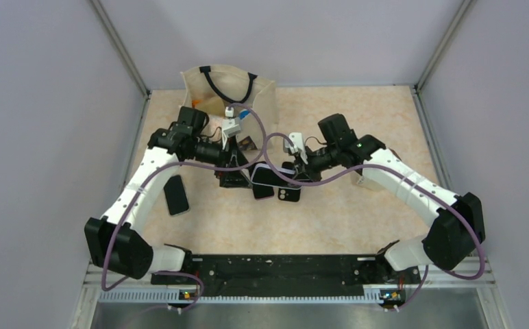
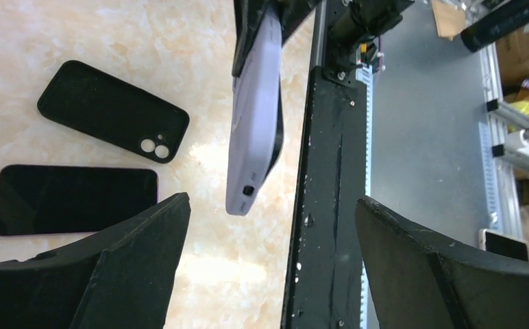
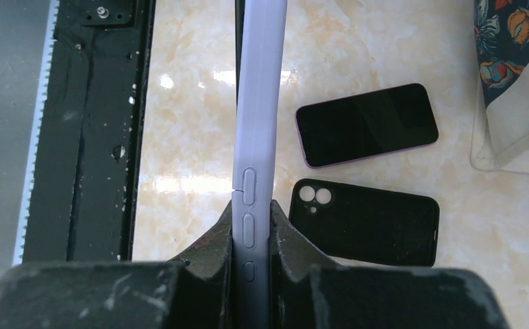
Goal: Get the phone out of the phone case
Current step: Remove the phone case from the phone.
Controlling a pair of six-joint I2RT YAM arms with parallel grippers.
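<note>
The worktop has open room mid-table, bounded by the tote bag at the back and the black base rail nearside. The left gripper stands spread wide, touching nothing. The right gripper is clenched on the lavender phone case, held edge-up in the air between them. The phone shows as a dark slab along it — seemingly not yet free. A black case and a bare handset lie below.

A robotics lab test cell: plain grey panel walls on aluminium posts enclose a marble-patterned table with a black base rail; a cardboard box sits beyond.
</note>
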